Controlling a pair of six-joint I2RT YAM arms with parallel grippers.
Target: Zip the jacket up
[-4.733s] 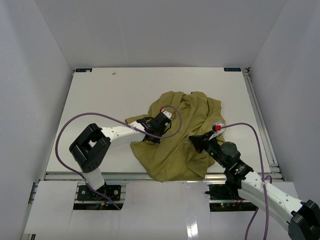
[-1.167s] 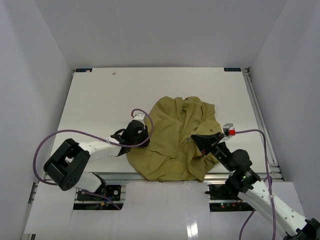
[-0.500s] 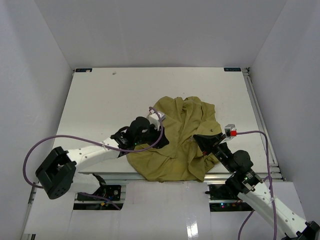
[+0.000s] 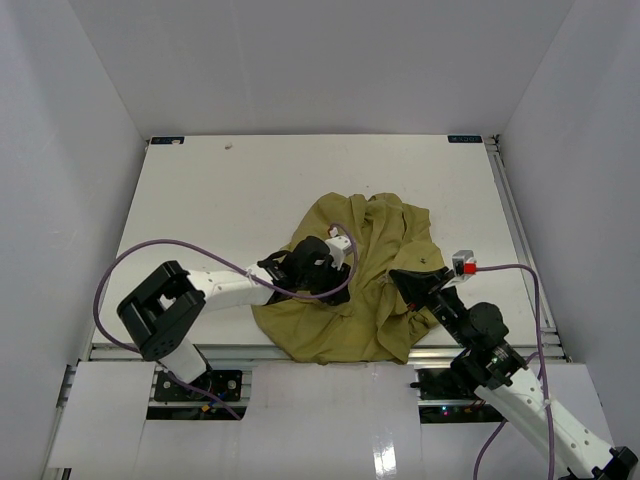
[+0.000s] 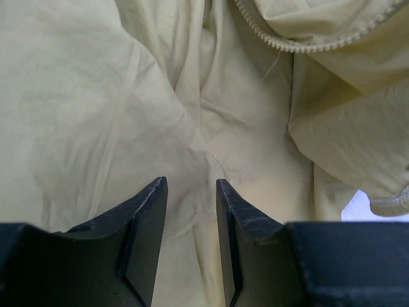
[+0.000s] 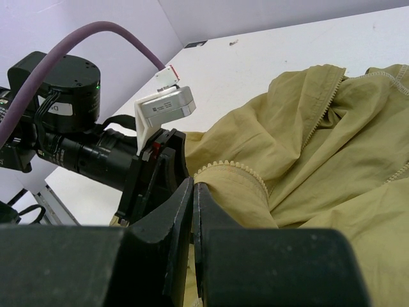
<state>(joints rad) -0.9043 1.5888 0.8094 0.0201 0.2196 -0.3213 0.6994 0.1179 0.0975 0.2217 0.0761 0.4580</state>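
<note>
The olive-yellow jacket point(image 4: 365, 300) lies crumpled on the white table, right of centre near the front edge. My left gripper point(image 4: 332, 287) rests low over its left half; in the left wrist view it point(image 5: 190, 182) stands open, with creased fabric point(image 5: 96, 115) beyond the gap and a zipper edge point(image 5: 300, 46) at the top right. My right gripper point(image 4: 394, 274) sits on the jacket's right side. In the right wrist view it point(image 6: 193, 184) is shut on a fold whose zipper teeth point(image 6: 233, 166) curve off its tip, and the left gripper's fingers point(image 6: 167, 160) are just behind.
The white table point(image 4: 200, 190) spreads to the left and back of the jacket. A metal rail point(image 4: 520, 240) runs along the right edge, and grey walls close in three sides. The left arm's purple cable point(image 4: 150, 250) loops over the table.
My left gripper has moved right, from the jacket's left edge onto the fabric toward the right gripper, and its jaws have opened partway from shut. The right gripper has stayed shut but risen a little.
</note>
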